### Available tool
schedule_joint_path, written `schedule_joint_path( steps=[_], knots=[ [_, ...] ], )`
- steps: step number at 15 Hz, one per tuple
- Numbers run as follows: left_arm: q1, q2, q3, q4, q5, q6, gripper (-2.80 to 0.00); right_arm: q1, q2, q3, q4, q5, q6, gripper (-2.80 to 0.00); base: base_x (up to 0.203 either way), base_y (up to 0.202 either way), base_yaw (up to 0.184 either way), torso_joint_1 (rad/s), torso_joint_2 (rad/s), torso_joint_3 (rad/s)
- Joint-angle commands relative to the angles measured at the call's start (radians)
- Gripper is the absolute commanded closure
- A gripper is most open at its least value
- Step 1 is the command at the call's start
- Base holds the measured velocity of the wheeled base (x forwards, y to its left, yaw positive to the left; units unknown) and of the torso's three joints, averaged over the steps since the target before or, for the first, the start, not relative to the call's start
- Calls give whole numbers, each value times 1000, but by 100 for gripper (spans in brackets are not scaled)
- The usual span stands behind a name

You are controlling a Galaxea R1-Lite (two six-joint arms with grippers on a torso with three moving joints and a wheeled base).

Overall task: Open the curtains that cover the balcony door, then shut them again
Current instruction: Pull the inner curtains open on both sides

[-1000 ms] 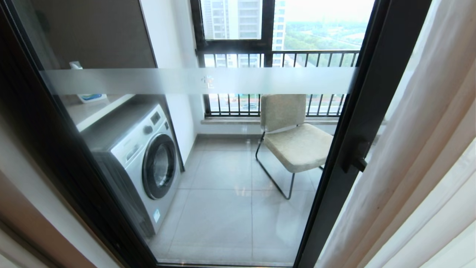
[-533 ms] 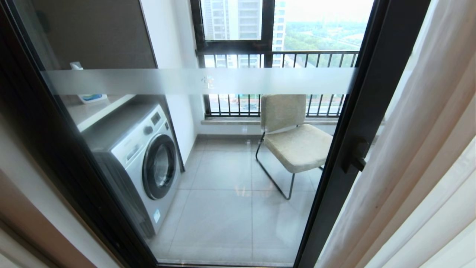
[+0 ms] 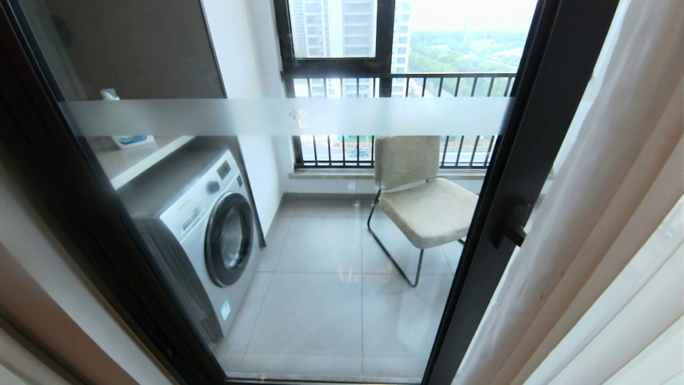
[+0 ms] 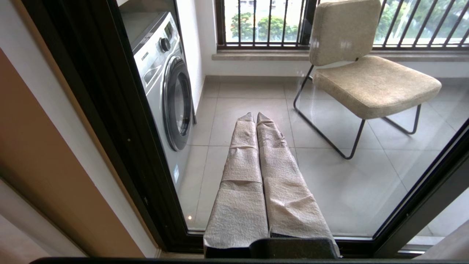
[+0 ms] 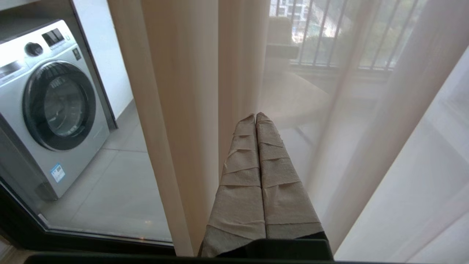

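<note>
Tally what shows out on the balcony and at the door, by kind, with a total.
Washing machine: 1
Chair: 1
Detergent bottle: 1
Balcony door: 1
Curtains, layers: 2
Grippers, left gripper and right gripper, both shut: 2
Total: 8

The balcony door (image 3: 299,214) is clear, glossy glass crossed by a frosted matt band, set in a matt black metal-looking frame. At the right of the frame the curtains (image 3: 604,224) are soft woven cloth, cream and matt, with a thin see-through sheer layer. The floor (image 3: 331,310) is glossy grey tile. The chair (image 3: 422,208) has nubby beige fabric on thin black metal legs. The washing machine (image 3: 208,235) looks smooth and silvery. Both end effectors, left (image 4: 255,116) and right (image 5: 255,117), are wrapped in wrinkled, textured beige cloth-like tape.
</note>
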State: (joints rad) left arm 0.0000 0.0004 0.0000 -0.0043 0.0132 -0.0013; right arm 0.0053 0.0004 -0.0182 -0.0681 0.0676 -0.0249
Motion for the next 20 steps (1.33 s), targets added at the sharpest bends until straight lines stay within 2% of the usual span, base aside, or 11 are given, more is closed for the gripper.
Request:
schedule_joint_path(
  steps=[1, 4, 7, 12, 13, 16, 20],
  knots=[
    [0, 0, 0, -1, 1, 0, 0, 1, 1, -86, 10, 78, 1, 0, 0, 0, 0, 0, 0, 0],
    [0, 0, 0, 0, 1, 0, 0, 1, 35, -262, 113, 175, -1, 0, 0, 0, 0, 0, 0, 0],
    [0, 0, 0, 0, 1, 0, 0, 5, 172, -397, 135, 297, -1, 0, 0, 0, 0, 0, 0, 0],
    [0, 0, 0, 0, 1, 0, 0, 32, 422, -628, 126, 381, 2, 0, 0, 0, 0, 0, 0, 0],
    [0, 0, 0, 0, 1, 0, 0, 43, 457, -655, 111, 384, 3, -280, 0, 0, 0, 0, 0, 0],
    [0, 0, 0, 0, 1, 0, 0, 78, 541, -707, 48, 386, 1, -280, 0, 0, 0, 0, 0, 0],
    [0, 0, 0, 0, 1, 0, 0, 86, 657, -733, -80, 386, 0, -280, 0, 0, 0, 0, 0, 0]
  ],
)
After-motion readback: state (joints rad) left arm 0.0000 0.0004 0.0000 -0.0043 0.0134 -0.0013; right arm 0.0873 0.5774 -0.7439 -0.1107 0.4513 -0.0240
